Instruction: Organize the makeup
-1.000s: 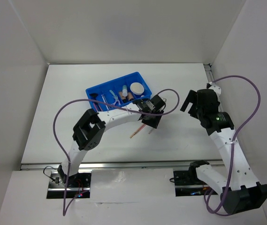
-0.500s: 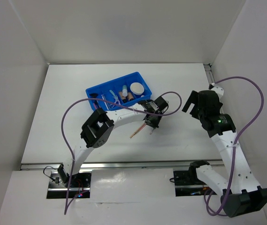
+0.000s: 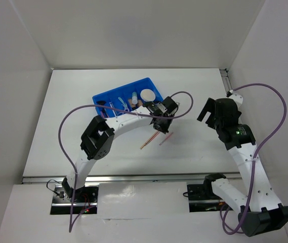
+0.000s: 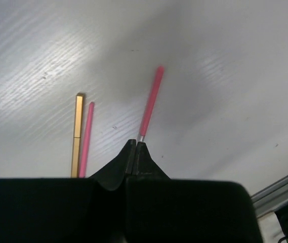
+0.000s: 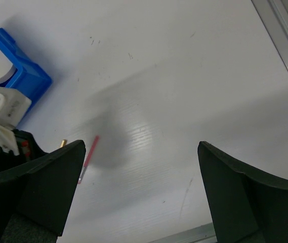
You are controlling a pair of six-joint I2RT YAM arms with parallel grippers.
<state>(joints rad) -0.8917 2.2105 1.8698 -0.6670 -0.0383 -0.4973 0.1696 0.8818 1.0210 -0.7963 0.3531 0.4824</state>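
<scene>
Just now the left gripper (image 4: 136,146), blue bin (image 3: 121,87) at its eleven o'clock, snaps shut at the silver end of a pink pencil (image 4: 151,98); pinched or not, I can't tell, so binning waits. Right gripper (image 5: 141,147) gapes wide.

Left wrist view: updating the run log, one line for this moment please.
left end effector: shut at pink pencil | right end effector: open, empty | second pink pencil: on table

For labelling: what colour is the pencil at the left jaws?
Pencil: pink; clearest in left wrist view.
</scene>
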